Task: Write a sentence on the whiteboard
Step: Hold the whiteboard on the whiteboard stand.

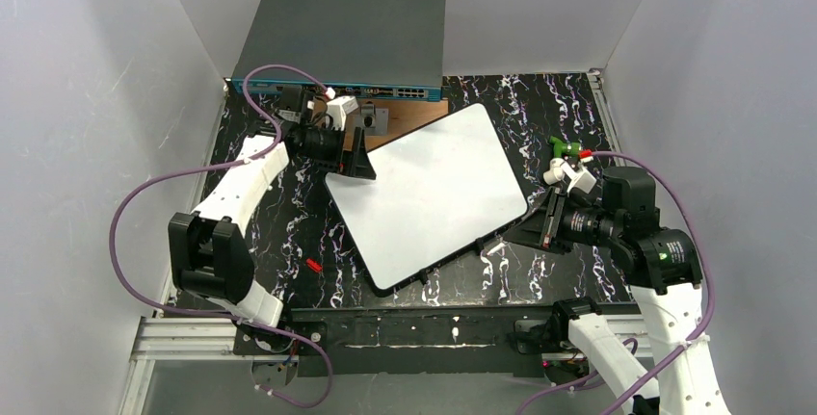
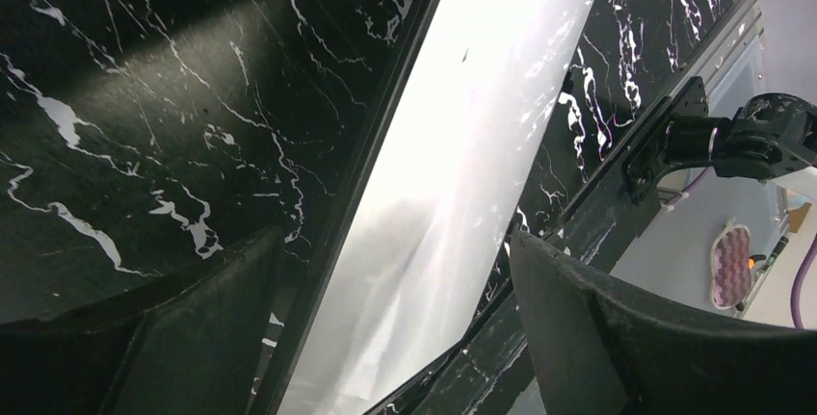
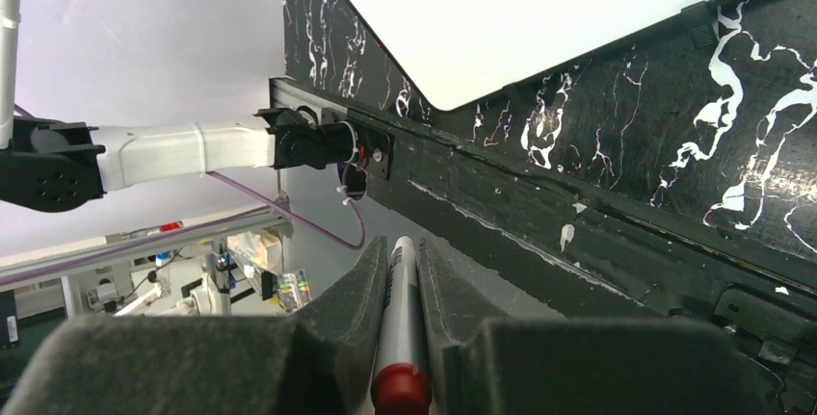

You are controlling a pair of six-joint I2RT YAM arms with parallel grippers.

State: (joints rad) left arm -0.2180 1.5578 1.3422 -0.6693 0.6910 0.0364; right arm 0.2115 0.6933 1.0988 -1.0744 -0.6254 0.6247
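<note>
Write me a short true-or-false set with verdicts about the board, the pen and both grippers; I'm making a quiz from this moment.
1. No writing shows on the whiteboard. True.
2. The right gripper is shut on a marker. True.
3. The left gripper is holding a second marker. False: its jaws stand apart and hold nothing, with the whiteboard's edge between them at the far left corner.
4. The whiteboard lies square to the table's edges. False: it is turned at an angle.
5. The grey network switch rests on the whiteboard. False: it sits at the far edge of the table, apart from the board.
</note>
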